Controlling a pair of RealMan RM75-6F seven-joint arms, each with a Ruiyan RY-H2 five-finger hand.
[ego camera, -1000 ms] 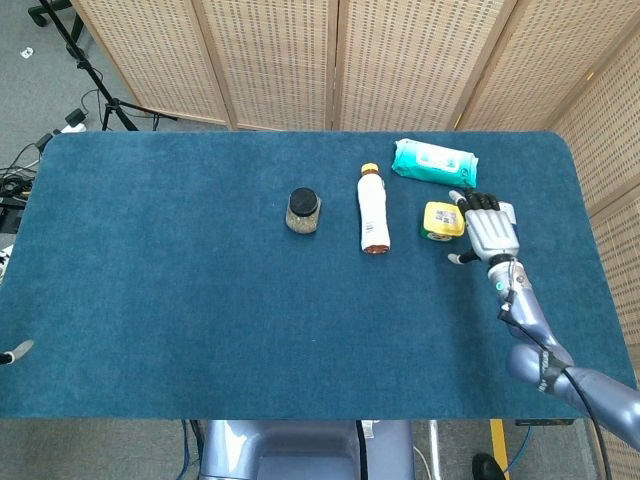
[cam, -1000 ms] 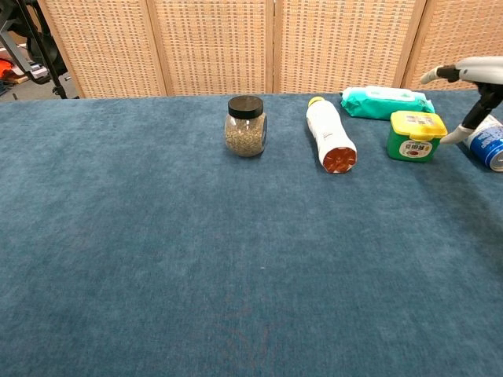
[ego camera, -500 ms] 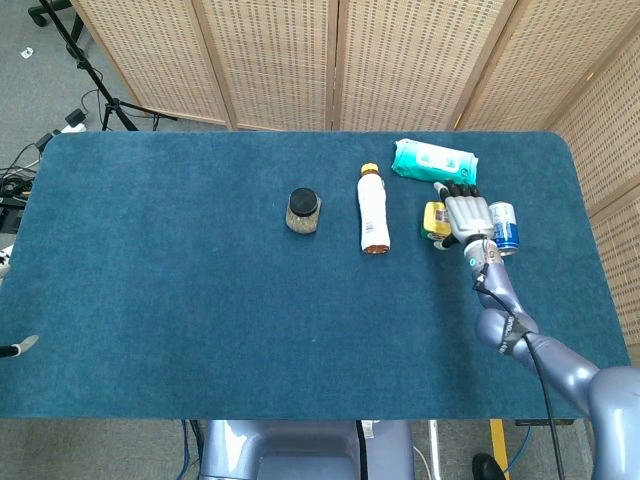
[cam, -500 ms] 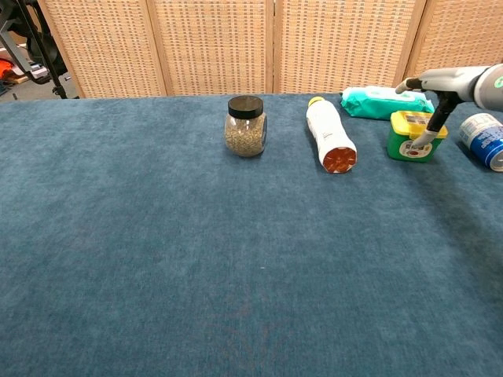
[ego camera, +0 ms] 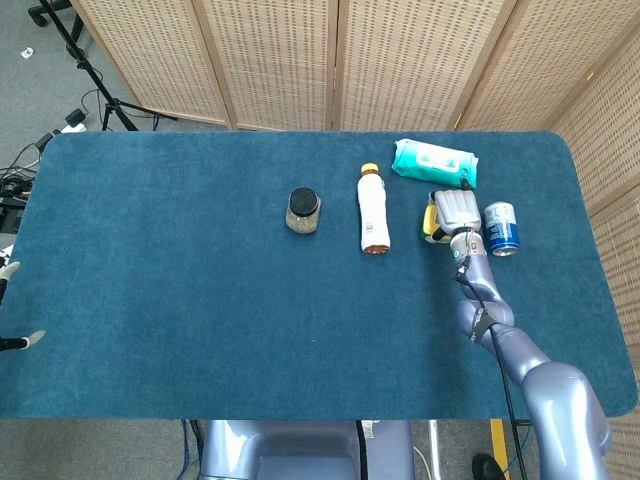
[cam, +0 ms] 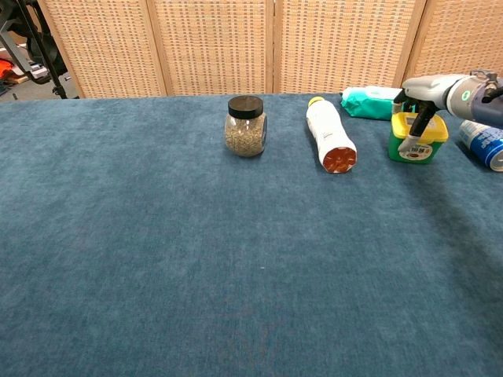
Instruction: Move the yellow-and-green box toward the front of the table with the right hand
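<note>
The yellow-and-green box (ego camera: pixel 429 221) (cam: pixel 424 146) stands at the back right of the table (ego camera: pixel 180 300), with a yellow lid and green sides. My right hand (ego camera: pixel 455 209) (cam: pixel 431 89) lies over its top. The fingers curl down the far side and the thumb (cam: pixel 413 135) presses on the front face, so the hand grips the box. In the head view the hand hides most of the lid. Of my left hand (ego camera: pixel 14 342) only fingertips show, at the left edge of the head view, off the table.
A blue can (ego camera: pixel 500 228) (cam: pixel 484 144) lies just right of the box. A teal wipes pack (ego camera: pixel 432 162) (cam: pixel 371 102) sits behind it. A white bottle (ego camera: pixel 373 208) (cam: pixel 330 134) lies to its left, and a seed jar (ego camera: pixel 303 210) (cam: pixel 245 126) stands further left.
My right hand has swung left from over the blue can onto the box and closed around it, uncovering the can. The box has not moved.
</note>
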